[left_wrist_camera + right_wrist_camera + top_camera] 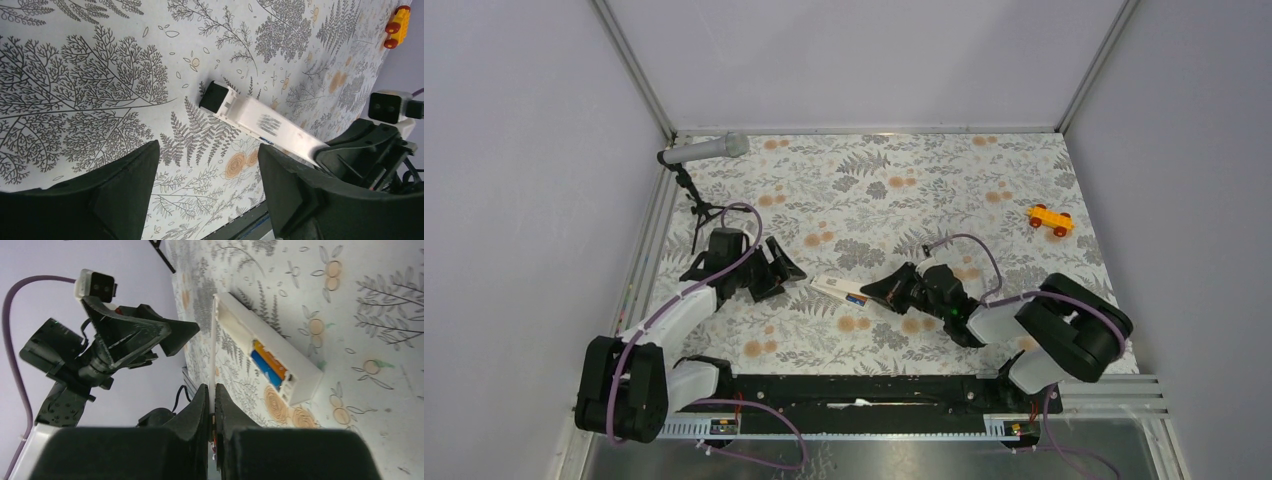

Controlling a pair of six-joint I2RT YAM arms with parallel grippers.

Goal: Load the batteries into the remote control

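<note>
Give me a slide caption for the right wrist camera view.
The right gripper pinches the white battery cover edge-on beside the remote control, with batteries seated inside.

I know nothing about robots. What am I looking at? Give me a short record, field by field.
remote control: lies on the floral table, battery slot uncovered
batteries: blue and orange, side by side in the slot
right gripper: shut on the thin white cover, held on edge beside the remote
left gripper: open, empty, facing the remote
bystanders: toy car, microphone
</note>
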